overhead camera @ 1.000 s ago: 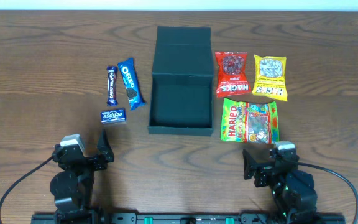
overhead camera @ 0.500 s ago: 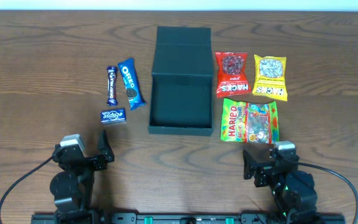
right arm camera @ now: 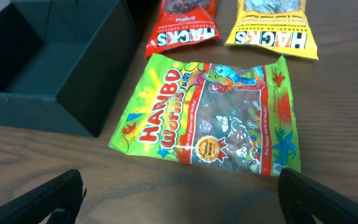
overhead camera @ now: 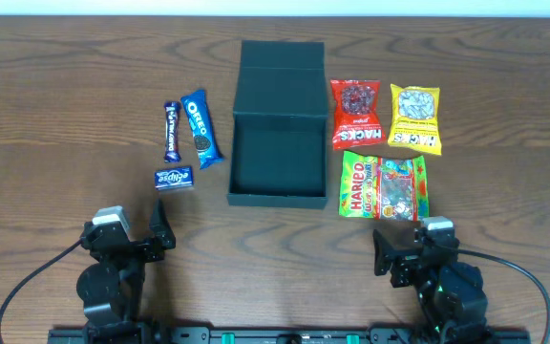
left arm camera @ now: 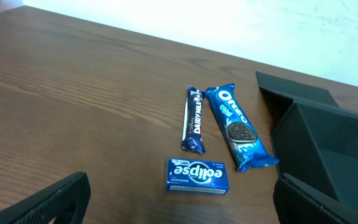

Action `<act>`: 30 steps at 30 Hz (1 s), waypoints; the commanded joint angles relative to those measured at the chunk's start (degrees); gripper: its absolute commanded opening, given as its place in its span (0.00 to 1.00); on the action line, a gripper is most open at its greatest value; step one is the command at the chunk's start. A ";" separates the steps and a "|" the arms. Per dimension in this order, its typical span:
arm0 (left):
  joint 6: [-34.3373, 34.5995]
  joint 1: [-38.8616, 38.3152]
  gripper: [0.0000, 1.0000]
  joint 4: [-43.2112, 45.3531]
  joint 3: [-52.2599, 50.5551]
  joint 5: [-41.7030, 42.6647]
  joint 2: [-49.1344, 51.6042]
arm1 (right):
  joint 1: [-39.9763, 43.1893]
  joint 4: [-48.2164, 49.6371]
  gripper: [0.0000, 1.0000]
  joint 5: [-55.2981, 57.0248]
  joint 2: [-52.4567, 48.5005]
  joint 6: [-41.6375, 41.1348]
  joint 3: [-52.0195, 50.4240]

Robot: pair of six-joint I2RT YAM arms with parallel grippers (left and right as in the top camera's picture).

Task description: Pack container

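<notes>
Sitting in the middle of the wooden table (overhead camera: 55, 86), the container (overhead camera: 277, 153) was open, its flap lid (overhead camera: 282, 65) folded back flat on the side away from the arms and its dark inside showing.

Left of the container lay three blue packets. An Oreo pack (overhead camera: 200, 127) was the nearest to it, lying lengthwise. A Dairy Milk bar (overhead camera: 171, 131) lay just beyond the Oreo pack, almost parallel to it. A small Eclipse box (overhead camera: 174, 178) sat apart from both, left of the container's near corner.

Right of the container lay three bags. A red Hacks bag (overhead camera: 355, 114) was just beside its wall. A yellow Hacks bag (overhead camera: 415, 118) lay farther out, next to the red one. A Haribo worms bag (overhead camera: 384, 185) lay flat on the near side of those two, close to the container's near right corner.

Both arms sat well back from the container, at the near edge. The left fingers (left arm camera: 51, 202) were spread wide apart with nothing between them, as were the right fingers (right arm camera: 51, 198), which stood just short of the Haribo bag.
</notes>
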State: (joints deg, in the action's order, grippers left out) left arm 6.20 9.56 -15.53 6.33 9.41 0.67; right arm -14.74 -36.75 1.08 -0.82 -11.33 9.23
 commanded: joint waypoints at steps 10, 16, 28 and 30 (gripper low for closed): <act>-0.17 -0.26 0.95 -0.24 -1.46 -0.57 -0.42 | 0.57 -0.11 0.99 0.20 0.52 0.68 -0.39; -0.17 -0.26 0.95 -0.24 -1.46 -0.57 -0.42 | 0.57 -0.11 0.99 0.20 0.52 0.68 -0.39; -0.17 -0.26 0.95 -0.24 -1.46 -0.57 -0.42 | 0.57 -0.02 0.99 -0.11 0.52 0.63 -0.39; -0.17 -0.26 0.95 -0.24 -1.46 -0.57 -0.42 | 0.57 0.22 0.99 -1.44 0.52 0.55 -0.39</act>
State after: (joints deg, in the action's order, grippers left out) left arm 6.20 9.56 -15.53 6.33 9.41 0.67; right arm -14.74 -36.69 0.86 -0.82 -11.33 9.23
